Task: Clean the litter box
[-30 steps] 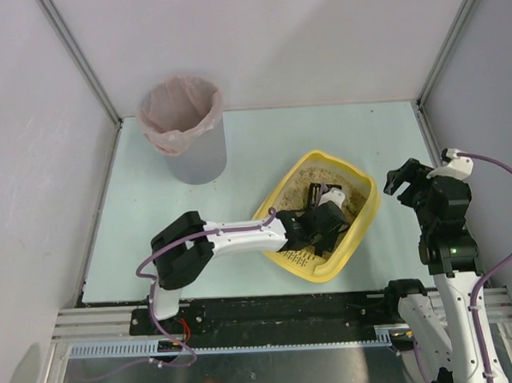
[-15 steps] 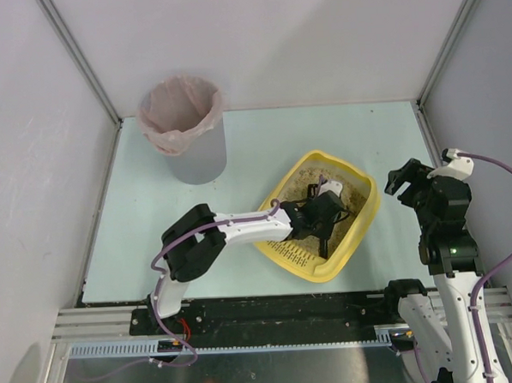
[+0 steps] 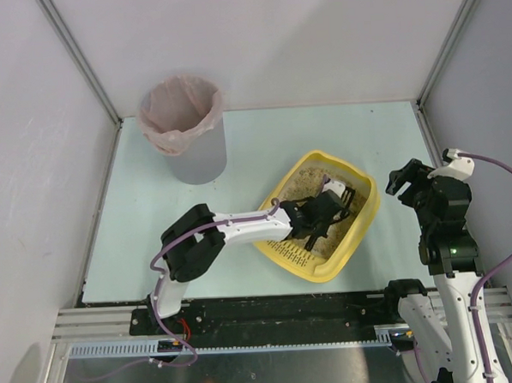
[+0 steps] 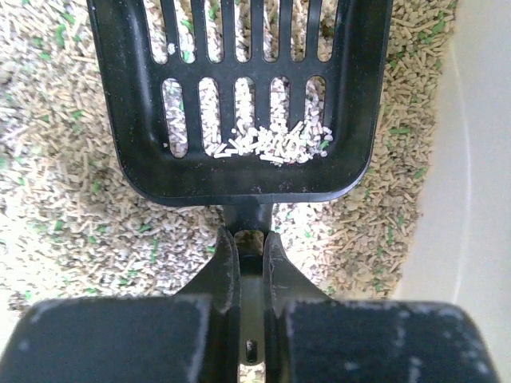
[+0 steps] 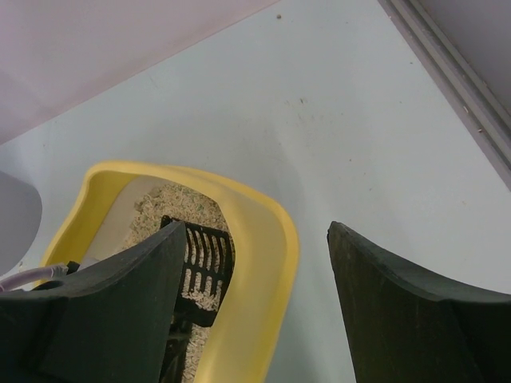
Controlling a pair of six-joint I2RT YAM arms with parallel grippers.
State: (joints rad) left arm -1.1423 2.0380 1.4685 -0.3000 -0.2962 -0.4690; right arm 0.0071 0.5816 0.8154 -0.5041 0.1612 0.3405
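At the far left of the desk stands the grey pink-lined bin, and what lies inside it cannot be told, so no waste can be counted as dumped. The left arm stretches low from its base across to the right, its wrist angled down into the tray. The left pincer is closed tight on the handle of a black slotted scoop. The scoop lies on the beige litter with only a thin line of loose pellets in it. The work looks barely begun: sifting, lifting and carrying to the bin all remain. The litter box sits right of centre, near the front edge. Farther right the other arm stands upright, its right pincer spread wide and empty over bare desk just beside the box's rim.
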